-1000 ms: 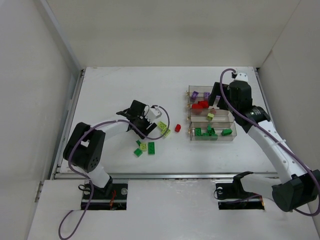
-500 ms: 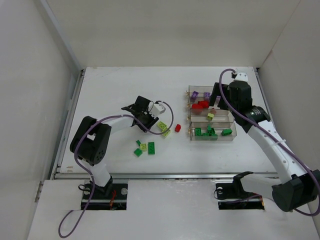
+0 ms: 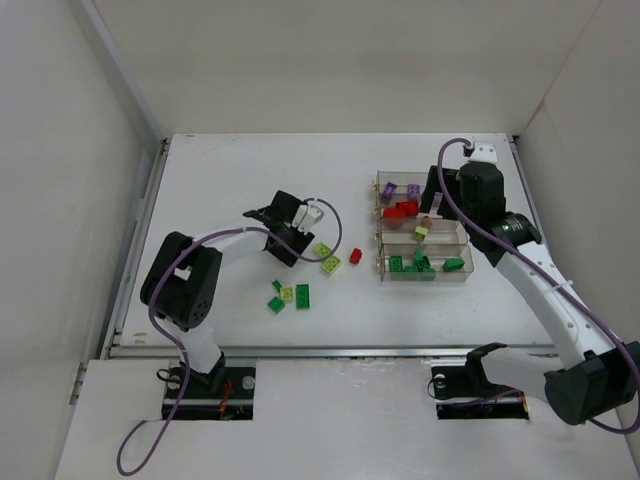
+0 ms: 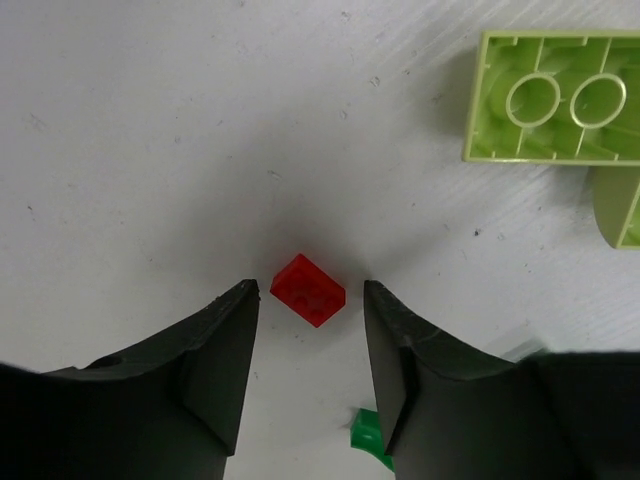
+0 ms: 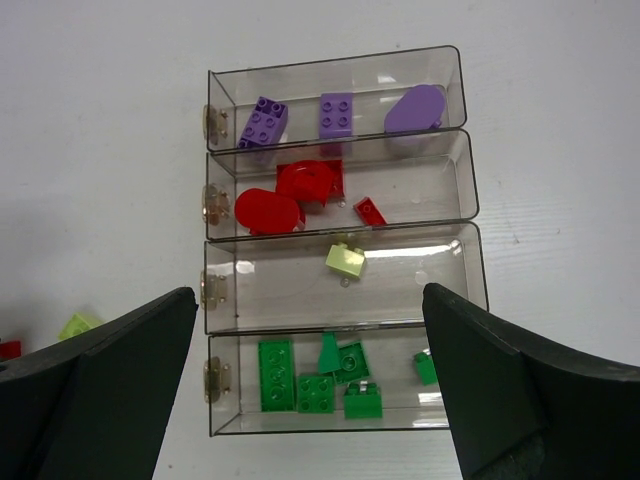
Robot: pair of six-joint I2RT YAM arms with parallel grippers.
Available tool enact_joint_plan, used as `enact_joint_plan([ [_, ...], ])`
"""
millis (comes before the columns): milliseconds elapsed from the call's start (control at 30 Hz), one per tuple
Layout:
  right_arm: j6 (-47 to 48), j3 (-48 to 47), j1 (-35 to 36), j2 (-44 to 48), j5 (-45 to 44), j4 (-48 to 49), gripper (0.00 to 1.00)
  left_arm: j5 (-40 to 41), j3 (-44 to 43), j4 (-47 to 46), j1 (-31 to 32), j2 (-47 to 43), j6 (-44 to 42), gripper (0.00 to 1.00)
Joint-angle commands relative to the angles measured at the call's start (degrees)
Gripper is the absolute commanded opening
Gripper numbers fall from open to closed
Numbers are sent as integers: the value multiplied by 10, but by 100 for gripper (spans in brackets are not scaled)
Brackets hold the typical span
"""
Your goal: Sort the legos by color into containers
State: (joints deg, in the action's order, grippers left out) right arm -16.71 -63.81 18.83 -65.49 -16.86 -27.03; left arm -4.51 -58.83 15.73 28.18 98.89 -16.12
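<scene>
The left gripper (image 4: 310,300) stands with its jaws partly spread and pinches nothing. A tiny red lego (image 4: 307,289) lies on the table (image 4: 150,120) in the gap between the fingertips (image 4: 235,330), with a sliver of bare surface on either side, so neither finger appears to touch it. How far above the table the tips are cannot be told, and in the overhead view the gripper itself hides the spot.

The step in hand looks like the pick of this red brick. The next move probably calls for settling the fingers down around it and closing squarely, since so small a piece could slip out sideways.

Near it lie an upturned yellow-green brick (image 4: 555,95) and a second yellow-green brick (image 4: 620,210); past them, seen from overhead, lies another red lego (image 3: 355,256). The goal would be the red bin of the containers (image 5: 470,170), between the purple bin and the one holding a single yellow-green piece. The right gripper (image 5: 308,295) hangs over them, spread wide and empty.
</scene>
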Motion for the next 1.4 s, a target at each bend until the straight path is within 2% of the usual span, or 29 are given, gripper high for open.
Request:
enact_joint_plan([
  [0, 11, -17, 4, 9, -7, 7, 100, 24, -16, 49, 1, 21, 32, 42],
  [233, 11, -11, 4, 20, -12, 7, 100, 18, -35, 49, 1, 36, 27, 30],
  [500, 16, -5, 4, 33, -30, -3, 100, 13, -35, 55, 1, 44, 32, 1],
  [633, 16, -5, 4, 38, -36, -3, 100, 13, -71, 69, 1, 44, 32, 0],
  [733, 16, -11, -1, 38, -36, -3, 100, 7, -131, 95, 6, 44, 25, 0],
  [967, 21, -23, -12, 38, -54, 2, 100, -18, -355, 113, 47, 103, -14, 0],
  [1133, 16, -28, -19, 51, -94, 2, 100, -51, -555, 102, 99, 231, -21, 0],
  [1233, 16, -28, -24, 64, -119, 2, 100, -66, -591, 56, 120, 274, -21, 0],
  [1367, 21, -28, -29, 76, -132, -3, 100, -85, -586, -2, 141, 292, -27, 0],
])
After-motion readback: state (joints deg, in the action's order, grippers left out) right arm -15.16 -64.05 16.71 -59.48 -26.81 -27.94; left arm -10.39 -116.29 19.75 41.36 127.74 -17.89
